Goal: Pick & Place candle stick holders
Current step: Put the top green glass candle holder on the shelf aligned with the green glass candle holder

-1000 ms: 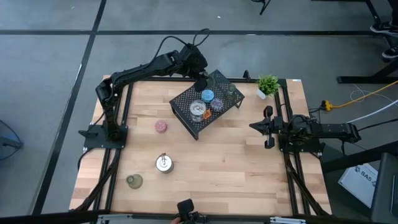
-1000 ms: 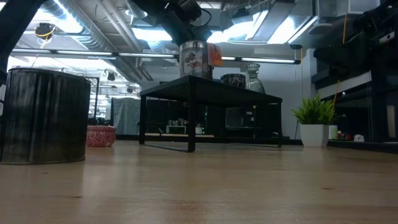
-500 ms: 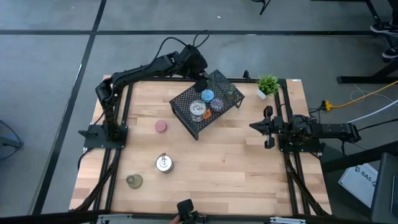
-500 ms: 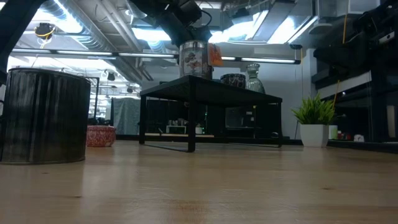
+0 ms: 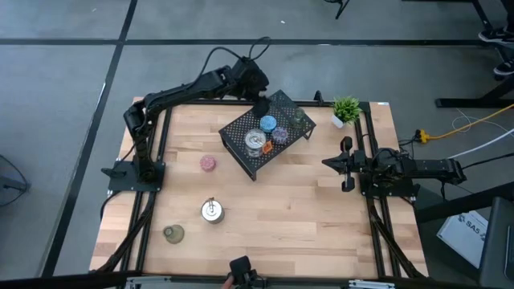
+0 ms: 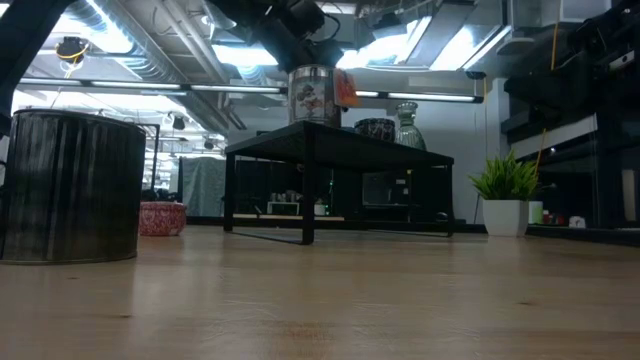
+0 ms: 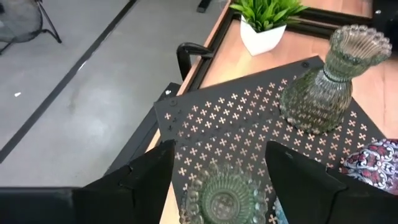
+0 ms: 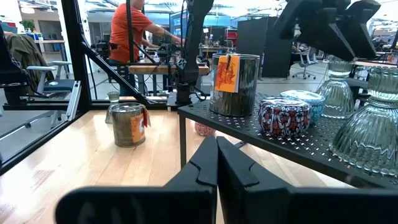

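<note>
Free room and obstructions on the bench (image 5: 289, 205).
Open wood across the middle and near-right; crowded black mesh rack (image 5: 267, 132) toward the far edge, left gripper (image 5: 259, 105) poised at its far corner; potted plant (image 5: 346, 108) at far right; pink holder (image 5: 208, 163), silver holder (image 5: 211, 210) and green holder (image 5: 173, 234) scattered well apart at left.

On the worktop (image 5: 297, 201) before me stands a black perforated rack (image 5: 241, 131), raised on legs and set at an angle toward the far side. A small green potted plant (image 5: 346, 109) in a white pot stands at the far right corner, apart from the rack. Beyond the worktop, a person in an orange shirt (image 8: 127, 31) stands at a bench.
</note>
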Controlling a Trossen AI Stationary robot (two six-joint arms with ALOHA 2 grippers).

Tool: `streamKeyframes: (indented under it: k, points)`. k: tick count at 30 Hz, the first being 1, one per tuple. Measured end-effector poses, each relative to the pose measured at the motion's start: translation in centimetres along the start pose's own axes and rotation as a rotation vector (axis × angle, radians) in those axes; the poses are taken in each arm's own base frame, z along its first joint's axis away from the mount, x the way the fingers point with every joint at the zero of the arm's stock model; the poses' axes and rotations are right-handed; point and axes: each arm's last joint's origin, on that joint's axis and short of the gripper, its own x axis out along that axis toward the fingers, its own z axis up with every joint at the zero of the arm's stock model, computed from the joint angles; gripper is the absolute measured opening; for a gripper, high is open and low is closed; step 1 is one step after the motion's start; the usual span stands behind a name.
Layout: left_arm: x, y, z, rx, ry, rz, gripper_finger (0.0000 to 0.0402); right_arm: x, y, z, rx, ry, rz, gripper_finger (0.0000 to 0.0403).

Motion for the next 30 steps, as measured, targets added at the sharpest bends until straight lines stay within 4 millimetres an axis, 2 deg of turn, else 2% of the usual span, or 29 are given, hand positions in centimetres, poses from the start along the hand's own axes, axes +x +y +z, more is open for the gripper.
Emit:
streamKeyframes:
  k: [5,10,18,30]
  points:
    - [-1.1,0.1,1.4,0.024,-0.041,0.006,0.0251,0.0,0.0,0.0,0.000,0.000,0.000,0.0000]
    - [-2.3,0.2,2.1,0.064,0.000,0.032,0.0239,0.0,0.0,0.0,0.000,0.000,0.000,0.0000]
    - [-4.4,1.1,1.9,0.056,0.053,0.088,0.0168,0.0,0.0,0.0,0.000,0.000,0.000,0.0000]
    - [-4.6,2.4,1.1,0.008,0.119,0.145,0.0081,0.0,0.0,0.0,0.000,0.000,0.000,0.0000]
